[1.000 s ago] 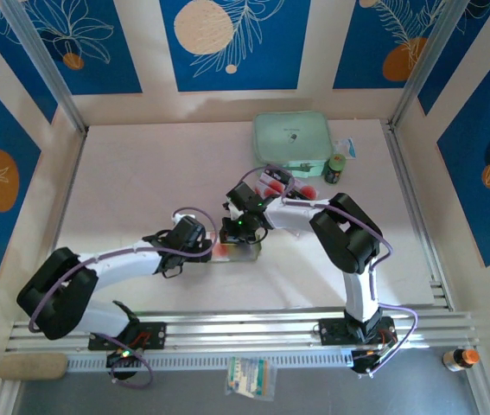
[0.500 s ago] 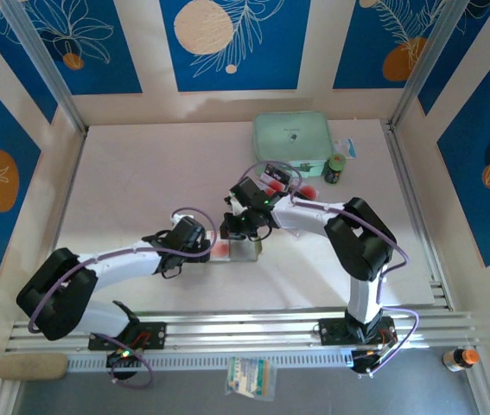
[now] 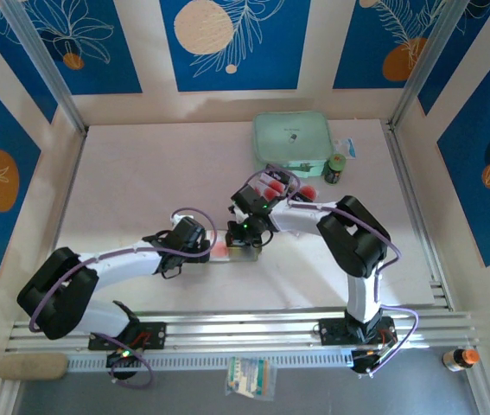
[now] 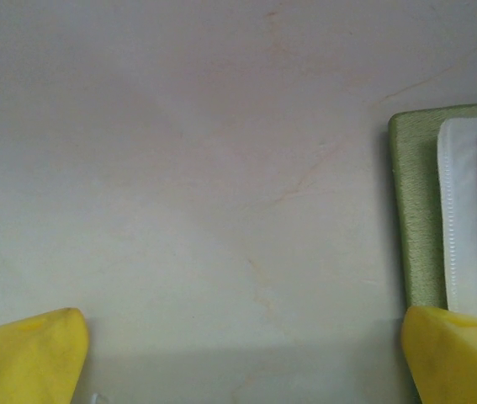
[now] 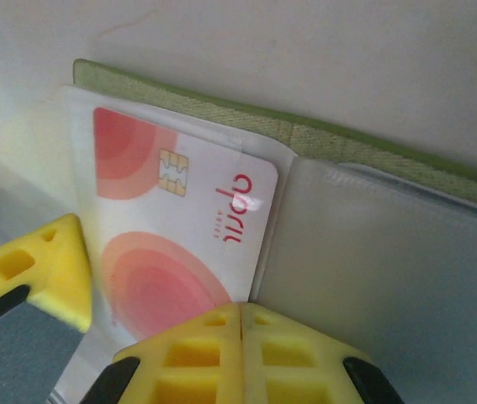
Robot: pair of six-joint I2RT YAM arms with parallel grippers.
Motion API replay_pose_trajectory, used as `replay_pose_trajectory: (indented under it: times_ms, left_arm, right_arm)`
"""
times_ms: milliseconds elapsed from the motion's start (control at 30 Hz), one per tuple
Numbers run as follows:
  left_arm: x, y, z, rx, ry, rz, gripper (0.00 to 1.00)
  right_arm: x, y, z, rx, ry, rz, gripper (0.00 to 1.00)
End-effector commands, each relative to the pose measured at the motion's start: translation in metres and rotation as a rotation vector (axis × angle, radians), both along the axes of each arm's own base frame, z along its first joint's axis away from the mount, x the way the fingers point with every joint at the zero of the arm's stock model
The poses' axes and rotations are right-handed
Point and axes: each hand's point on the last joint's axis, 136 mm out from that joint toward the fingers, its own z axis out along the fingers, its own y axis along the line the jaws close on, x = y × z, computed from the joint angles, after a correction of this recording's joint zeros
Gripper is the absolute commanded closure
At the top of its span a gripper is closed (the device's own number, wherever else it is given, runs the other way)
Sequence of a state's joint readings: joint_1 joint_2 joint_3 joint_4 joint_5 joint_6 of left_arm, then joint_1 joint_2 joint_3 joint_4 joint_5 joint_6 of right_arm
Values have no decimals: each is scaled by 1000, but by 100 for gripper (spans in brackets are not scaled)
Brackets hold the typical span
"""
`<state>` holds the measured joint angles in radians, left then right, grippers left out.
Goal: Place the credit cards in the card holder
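The card holder [image 5: 221, 105] lies open on the table, olive-green with clear sleeves. A pale credit card [image 5: 179, 227] with red round marks lies on its left sleeve. My right gripper [image 5: 242, 318] is shut, its tips together at the card's near corner. My left gripper [image 4: 242, 358] is wide open over bare table. Its right finger [image 4: 457, 353] sits at the corner of the card holder [image 4: 410, 210]. From above, both grippers [image 3: 210, 249] [image 3: 246, 235] meet at the card holder [image 3: 238, 252]. More credit cards [image 3: 270, 183] lie behind.
A mint-green case [image 3: 292, 138] stands at the back right, with a small green bottle [image 3: 336, 169] beside it. Red round marks [image 3: 307, 192] show just right of the spare cards. Rails run along the table's near and right edges.
The right arm's elbow and wrist have shifted a little, with its gripper staying shut over the card holder. The left arm has not moved.
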<state>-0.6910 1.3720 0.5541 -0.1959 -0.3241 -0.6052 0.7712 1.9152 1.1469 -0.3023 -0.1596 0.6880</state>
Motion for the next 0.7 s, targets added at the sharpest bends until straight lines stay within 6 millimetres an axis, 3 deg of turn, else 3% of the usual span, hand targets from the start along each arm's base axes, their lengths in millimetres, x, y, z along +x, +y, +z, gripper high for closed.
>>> replay_pose_trajectory:
  times_ms: [0,400,667]
  left_arm:
    - [-3,8,-7,25,12,26,5]
    - [11,23,25,24,-51,103,4]
    - [14,20,28,1,-51,103,3]
  right_arm:
    - [-6,0,-9,-39,18,35,98]
    - [-9,4,-10,-48,25,45,99]
    - [-9,7,-6,-38,23,45,99]
